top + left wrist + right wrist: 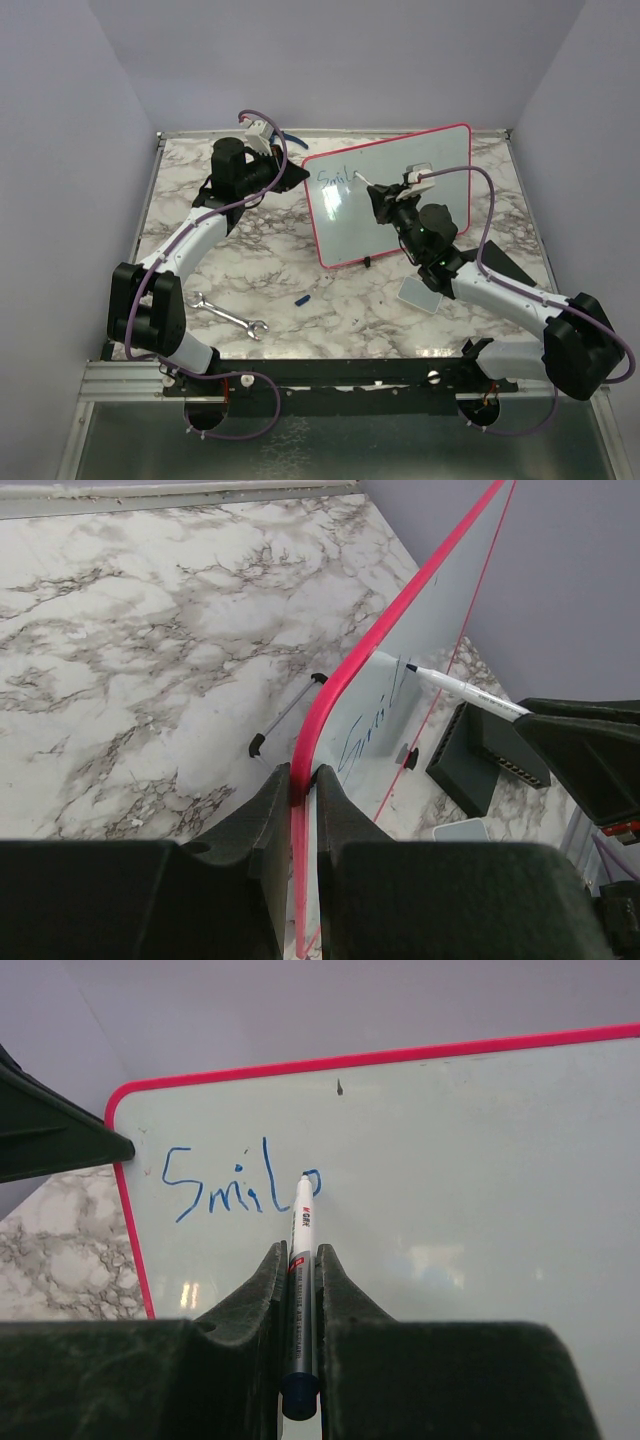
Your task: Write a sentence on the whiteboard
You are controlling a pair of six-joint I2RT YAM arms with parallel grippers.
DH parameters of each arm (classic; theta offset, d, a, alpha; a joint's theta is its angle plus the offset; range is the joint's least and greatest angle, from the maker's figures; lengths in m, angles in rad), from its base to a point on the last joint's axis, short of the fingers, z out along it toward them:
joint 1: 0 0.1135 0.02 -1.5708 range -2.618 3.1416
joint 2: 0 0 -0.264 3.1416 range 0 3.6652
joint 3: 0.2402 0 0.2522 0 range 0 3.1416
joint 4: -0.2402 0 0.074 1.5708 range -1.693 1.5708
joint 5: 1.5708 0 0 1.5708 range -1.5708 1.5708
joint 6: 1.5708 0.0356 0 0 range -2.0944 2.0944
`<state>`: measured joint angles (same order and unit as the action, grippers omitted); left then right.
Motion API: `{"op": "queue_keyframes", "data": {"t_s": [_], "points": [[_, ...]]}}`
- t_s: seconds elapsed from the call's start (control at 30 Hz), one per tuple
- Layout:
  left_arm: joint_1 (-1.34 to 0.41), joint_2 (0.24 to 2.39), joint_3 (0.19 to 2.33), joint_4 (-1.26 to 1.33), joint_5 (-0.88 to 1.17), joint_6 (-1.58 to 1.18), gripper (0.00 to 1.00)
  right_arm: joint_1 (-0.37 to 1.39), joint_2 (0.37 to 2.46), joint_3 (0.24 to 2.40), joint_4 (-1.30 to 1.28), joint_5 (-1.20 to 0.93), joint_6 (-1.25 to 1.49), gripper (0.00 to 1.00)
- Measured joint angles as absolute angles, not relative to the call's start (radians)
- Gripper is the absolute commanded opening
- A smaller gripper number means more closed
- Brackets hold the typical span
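The whiteboard (420, 215) stands tilted on the marble table, with a red-pink frame and black feet. My left gripper (295, 172) is shut on its left edge, and in the left wrist view (303, 780) the jaws pinch the red frame (340, 680). My right gripper (385, 195) is shut on a white marker (302, 1230), whose tip touches the board. The sentence (215, 1190) reads "Smil" in blue, with a partly drawn loop at the tip. The marker (465, 688) and the writing (370, 735) also show in the left wrist view.
A wrench (230, 315) and a small blue cap (304, 298) lie on the table in front of the board. A small grey pad (420, 293) lies beside my right arm. A black wedge-shaped block (505, 262) sits at the right.
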<state>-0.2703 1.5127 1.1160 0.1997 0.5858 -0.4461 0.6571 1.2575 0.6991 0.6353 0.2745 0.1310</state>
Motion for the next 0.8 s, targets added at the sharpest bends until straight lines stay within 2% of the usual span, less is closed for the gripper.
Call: {"op": "queue_keyframes", "data": {"t_s": [0.8], "points": [[-0.27, 1.513, 1.116, 0.199, 0.586, -0.445, 0.06, 0.657, 1.24, 0.649, 0.642, 0.25, 0.165, 0.0]]}}
